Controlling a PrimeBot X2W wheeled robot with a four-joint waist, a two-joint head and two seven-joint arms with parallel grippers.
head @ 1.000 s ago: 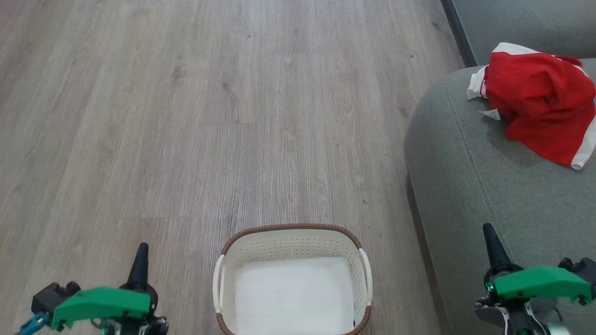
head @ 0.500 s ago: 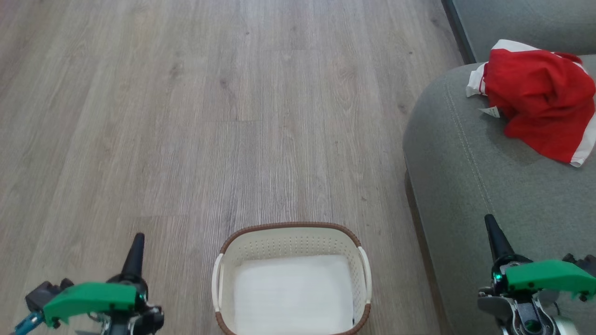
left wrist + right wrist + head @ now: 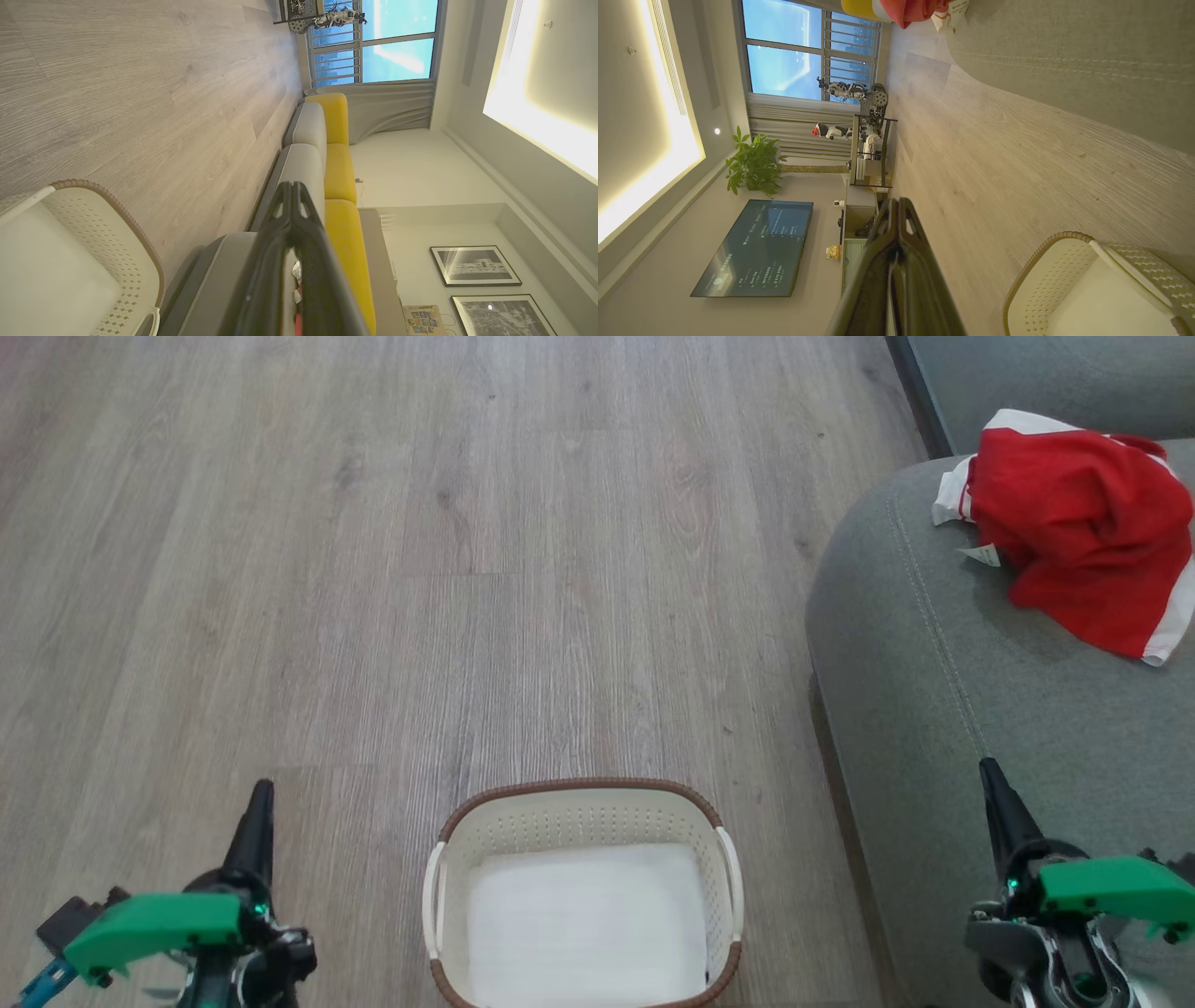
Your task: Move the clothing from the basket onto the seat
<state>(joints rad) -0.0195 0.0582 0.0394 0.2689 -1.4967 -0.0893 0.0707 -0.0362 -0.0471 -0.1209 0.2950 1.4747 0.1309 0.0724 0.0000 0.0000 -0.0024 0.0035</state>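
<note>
The red clothing (image 3: 1074, 532) with white trim lies crumpled on the grey-green seat (image 3: 943, 709) at the upper right; a bit of it shows at the top of the right wrist view as clothing (image 3: 915, 9). The cream basket (image 3: 583, 896) with a brown rim stands on the floor at bottom centre, its white bottom bare; it also appears as basket (image 3: 70, 261) and basket (image 3: 1092, 289). My left gripper (image 3: 261, 798) is shut, left of the basket. My right gripper (image 3: 990, 779) is shut over the seat's front edge, holding nothing.
Wood-look floor (image 3: 420, 569) stretches ahead and to the left. The sofa runs on with yellow back cushions (image 3: 338, 168). A TV (image 3: 756, 247), a plant (image 3: 754, 163) and a shelf with robot figures (image 3: 868, 140) stand along the far wall.
Both grippers stay shut. The left gripper's tip has risen in the head view, the right one slightly too, and the whole scene has shifted a little upward.
</note>
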